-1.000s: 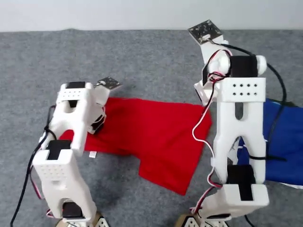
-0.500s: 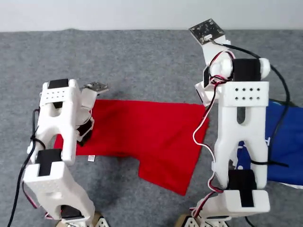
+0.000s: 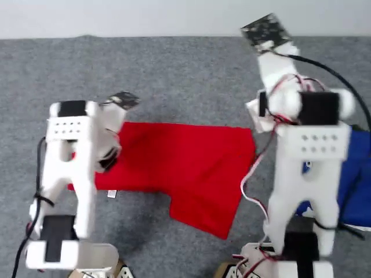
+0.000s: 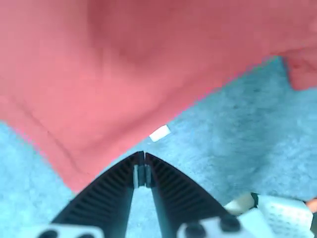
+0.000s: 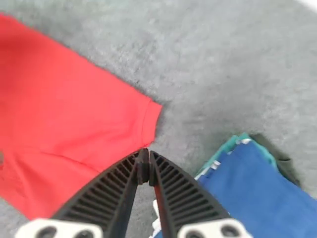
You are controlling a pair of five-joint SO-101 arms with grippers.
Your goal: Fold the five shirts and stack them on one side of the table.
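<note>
Left gripper [image 4: 144,163] and right gripper [image 5: 148,161] are shut, nothing held. Red shirt [image 3: 185,156] is spread between the arms — left jaws should be opened, the part sticking out at the front right pinched.

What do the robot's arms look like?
The left arm and right arm are chunky white plastic with black motor blocks and rows of small holes. Red, white and black wires loop along the right one. The left tool and right tool are black and ribbed.
</note>
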